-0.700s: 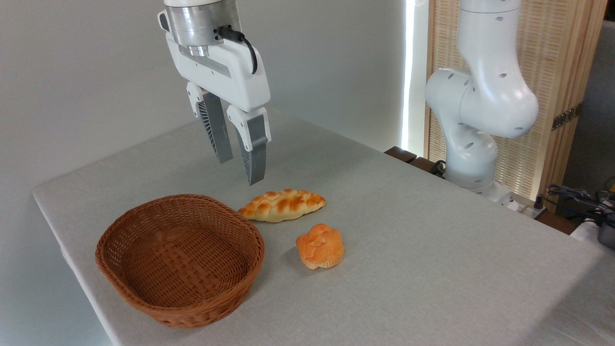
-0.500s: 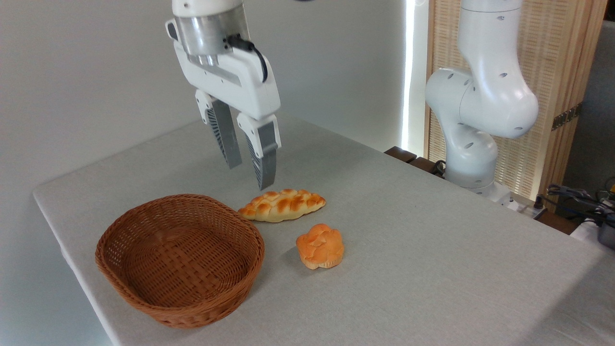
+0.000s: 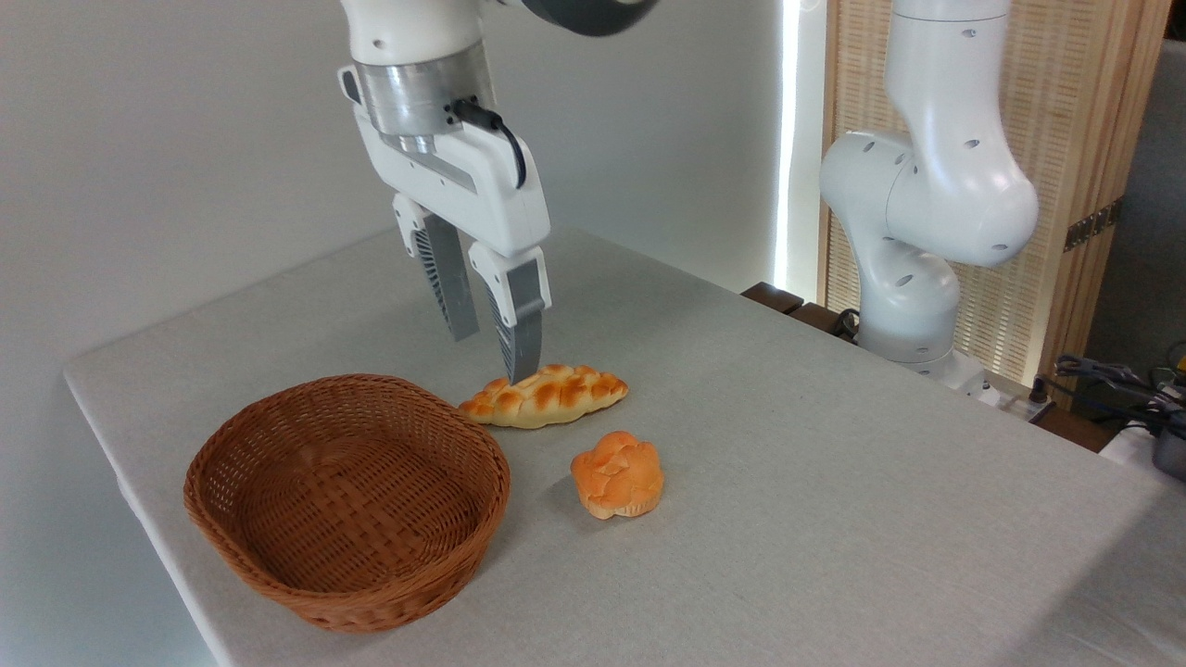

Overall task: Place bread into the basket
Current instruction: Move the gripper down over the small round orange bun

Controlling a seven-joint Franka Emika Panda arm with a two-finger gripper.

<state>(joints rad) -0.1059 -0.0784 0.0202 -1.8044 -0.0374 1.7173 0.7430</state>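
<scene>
The bread [image 3: 617,473], a small round orange-golden bun with a lobed top, rests on the grey tabletop right of the basket [image 3: 347,496]. That basket is a wide shallow oval of reddish-brown wicker, with nothing in it. My gripper [image 3: 495,358] hangs open above the table, behind the basket and up-left of the bun. Nothing is between its grey ribbed fingers [image 3: 517,320]. Its nearer fingertip overlaps the braided loaf in the view, but is still high above the table.
A longer pale braided loaf [image 3: 545,396] with browned bumps lies between the gripper and the bun. The arm's white base [image 3: 913,232] stands at the table's far right. Cables and dark items [image 3: 1126,394] sit off the right edge.
The gripper has moved right and down, from above the basket's far rim to where it overlaps the braided loaf in the view, still well above it. Its fingers stayed open. Bun, loaf and basket have not moved.
</scene>
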